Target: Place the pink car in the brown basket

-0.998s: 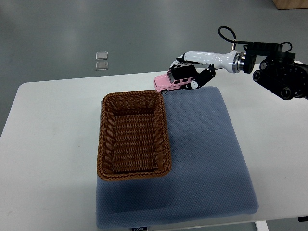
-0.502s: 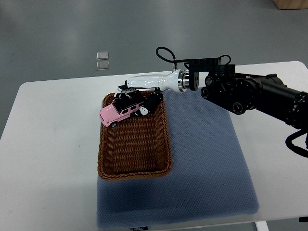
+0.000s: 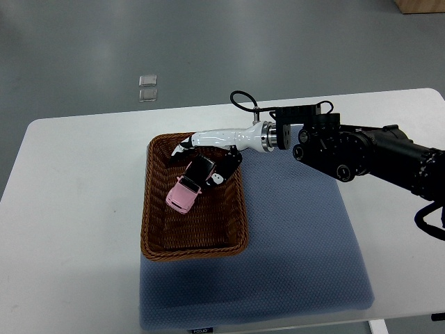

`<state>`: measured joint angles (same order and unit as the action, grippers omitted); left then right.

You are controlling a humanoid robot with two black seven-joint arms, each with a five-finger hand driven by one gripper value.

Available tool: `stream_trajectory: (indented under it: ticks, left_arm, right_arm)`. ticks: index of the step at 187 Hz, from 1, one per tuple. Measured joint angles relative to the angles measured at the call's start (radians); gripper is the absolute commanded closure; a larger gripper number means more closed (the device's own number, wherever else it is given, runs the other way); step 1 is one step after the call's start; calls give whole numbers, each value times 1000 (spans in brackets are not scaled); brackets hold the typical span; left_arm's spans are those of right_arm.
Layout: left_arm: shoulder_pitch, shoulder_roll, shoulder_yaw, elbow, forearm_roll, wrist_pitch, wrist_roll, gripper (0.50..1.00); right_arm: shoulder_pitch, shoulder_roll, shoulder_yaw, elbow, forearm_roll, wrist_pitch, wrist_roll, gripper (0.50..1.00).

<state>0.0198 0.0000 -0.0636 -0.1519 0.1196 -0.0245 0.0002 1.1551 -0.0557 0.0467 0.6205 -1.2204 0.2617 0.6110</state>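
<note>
The pink car (image 3: 185, 191) with a black roof is inside the brown wicker basket (image 3: 154, 209), in its upper half. It is tilted, nose pointing to the lower left. My right hand (image 3: 207, 165) reaches in over the basket's far right corner. Its white and black fingers (image 3: 224, 171) are still curled around the car's rear end. The right arm (image 3: 361, 149) stretches in from the right edge across the table. No left arm shows.
The basket stands on the left part of a blue-grey mat (image 3: 299, 236) on a white table (image 3: 76, 202). Two small clear squares (image 3: 147, 88) lie on the grey floor beyond the table.
The right hand carried the car from beyond the basket's far right corner to above the basket, then lowered it inside. The car turned and tipped nose-down to the lower left.
</note>
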Motion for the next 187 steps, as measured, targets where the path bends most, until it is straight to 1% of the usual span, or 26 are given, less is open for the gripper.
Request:
stream_trajectory:
  ticks: [28,47,56,67,86,103,118,157,187]
  left_arm:
    - [0,0,0,0,0,0,0,500]
    - [0,0,0,0,0,0,0,500]
    - [0,0,0,0,0,0,0,500]
    - [0,0,0,0,0,0,0,500]
    - [0,0,0,0,0,0,0,500]
    - [0,0,0,0,0,0,0,500]
    - [0,0,0,0,0,0,0,500]
    - [0,0,0,0,0,0,1,500]
    - [0,0,0,0,0,0,1,500]
  right_arm:
    - [-1,-14,14,-6,15,3,0,605]
    - [-2,-30,68,-15,81,23,-1,605]
    - [-4,-40,101,-23,140,44,-15,605]
    - [-11,-54,133,-39,231,85,-56,603]
    - [-38,-85,185,-74,450,170,-168,603]
    - [-65,-112,216,-97,638,211,-256,603]
    - [-94,-139,231,-104,789,225,-308,599]
    - [-178,-177,245,-117,1116,228,-387,599]
    - [-234,-183,250,-143,1360,224,-502,587]
